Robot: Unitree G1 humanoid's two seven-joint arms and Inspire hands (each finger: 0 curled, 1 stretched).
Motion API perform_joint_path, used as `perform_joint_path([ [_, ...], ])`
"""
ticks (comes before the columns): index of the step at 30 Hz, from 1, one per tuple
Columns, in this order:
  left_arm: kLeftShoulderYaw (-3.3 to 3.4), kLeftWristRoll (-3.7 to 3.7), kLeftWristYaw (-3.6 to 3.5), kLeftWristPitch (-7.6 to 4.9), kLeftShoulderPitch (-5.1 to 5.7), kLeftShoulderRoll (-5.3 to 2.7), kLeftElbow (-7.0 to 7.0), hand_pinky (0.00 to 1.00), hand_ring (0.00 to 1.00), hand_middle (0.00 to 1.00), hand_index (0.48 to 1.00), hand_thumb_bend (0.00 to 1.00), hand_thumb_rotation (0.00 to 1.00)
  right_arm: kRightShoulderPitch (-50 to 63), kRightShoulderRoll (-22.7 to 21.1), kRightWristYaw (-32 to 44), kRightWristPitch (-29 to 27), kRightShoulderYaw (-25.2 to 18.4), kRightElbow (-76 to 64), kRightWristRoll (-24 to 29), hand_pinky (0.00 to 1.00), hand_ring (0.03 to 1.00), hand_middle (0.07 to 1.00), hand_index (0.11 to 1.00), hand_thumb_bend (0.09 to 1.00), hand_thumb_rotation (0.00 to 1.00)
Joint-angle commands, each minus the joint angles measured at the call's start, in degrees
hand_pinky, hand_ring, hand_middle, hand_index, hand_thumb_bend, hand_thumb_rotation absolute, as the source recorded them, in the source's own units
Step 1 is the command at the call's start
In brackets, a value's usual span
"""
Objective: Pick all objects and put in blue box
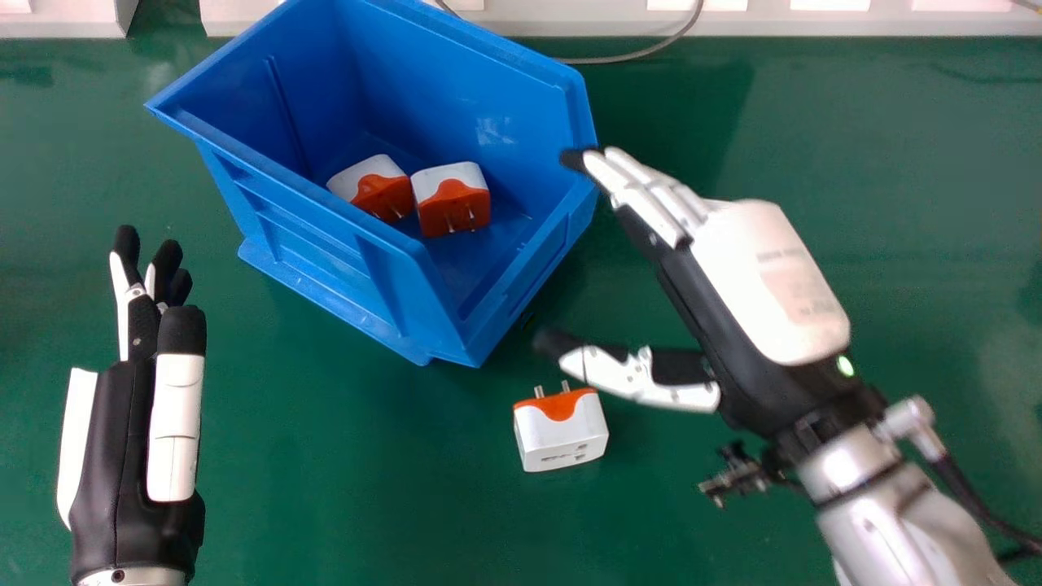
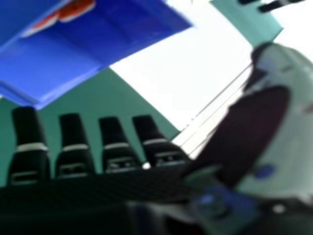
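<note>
Blue box (image 1: 321, 248): right hand (image 1: 757, 277) spread by right rim; left hand (image 1: 114, 464) relaxed, leftward; plug adapter (image 1: 560, 439) off nearest corner, counter (image 1: 350, 488) between.

The open-topped blue box of smooth, semi-glossy plastic (image 1: 326, 236), upper centre of the head view, carries a pale scuff inside. The white-and-orange block-shaped plastic adapter (image 1: 562, 435), lower centre, looks smooth, with shiny metal pins. Beneath, the flat green tabletop (image 1: 366, 488) looks smooth with a dull sheen.
</note>
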Motion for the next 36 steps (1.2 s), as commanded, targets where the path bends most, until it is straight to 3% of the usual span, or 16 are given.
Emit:
perform_joint_path([
  [1, 0.26, -0.12, -0.10, -1.21, 0.03, 0.58, -0.56, 1.00, 1.00, 1.00, 1.000, 0.86, 1.00, 2.19, -0.73, 0.34, -1.78, -1.21, -2.38, 0.93, 0.72, 0.847, 0.889, 0.872, 0.336, 0.68],
  [7, 0.39, 0.01, -0.22, -1.19, -0.47, 0.86, -0.45, 1.00, 1.00, 1.00, 1.000, 0.86, 1.00, 5.85, -0.96, 0.35, -3.33, -0.83, -0.82, -1.36, 0.70, 0.825, 0.866, 0.850, 0.365, 0.64],
  [12, 0.24, 0.54, 0.41, -1.10, -0.63, 0.66, -0.81, 1.00, 1.00, 1.00, 1.000, 0.85, 1.00, 4.83, -0.71, 0.13, -5.21, 0.42, 3.59, -2.90, 0.67, 0.801, 0.845, 0.823, 0.382, 0.65],
  [17, 0.20, 0.35, 0.24, -0.87, -0.63, 0.94, -0.89, 1.00, 1.00, 1.00, 1.000, 0.86, 1.00, 2.67, -0.75, -0.16, -5.46, 1.75, 7.35, -5.92, 0.67, 0.795, 0.839, 0.815, 0.384, 0.63],
  [22, 0.26, -0.04, 0.12, -0.74, -0.77, 1.07, -0.96, 1.00, 1.00, 1.00, 1.000, 0.87, 1.00, -0.66, -0.48, 0.05, -4.58, 3.50, 11.64, -8.79, 0.69, 0.808, 0.849, 0.825, 0.363, 0.68],
  [26, 0.17, -0.56, -0.09, -0.53, -0.94, 1.15, -1.13, 1.00, 1.00, 1.00, 1.000, 0.88, 1.00, -3.45, 0.08, -0.33, -4.02, 4.78, 15.31, -10.35, 0.67, 0.795, 0.836, 0.814, 0.367, 0.65],
  [30, 0.10, -0.10, 0.26, -0.29, -0.96, 1.06, -1.42, 1.00, 1.00, 1.00, 1.000, 0.89, 1.00, -6.56, 0.53, 0.41, -2.53, 6.23, 18.70, -11.76, 0.68, 0.792, 0.831, 0.810, 0.363, 0.61],
  [36, 0.15, -0.52, 0.21, -0.23, -1.06, 1.06, -1.56, 1.00, 1.00, 1.00, 1.000, 0.90, 1.00, -11.06, 0.73, 2.14, -0.50, 8.35, 22.71, -12.70, 0.68, 0.803, 0.839, 0.812, 0.363, 0.54],
])
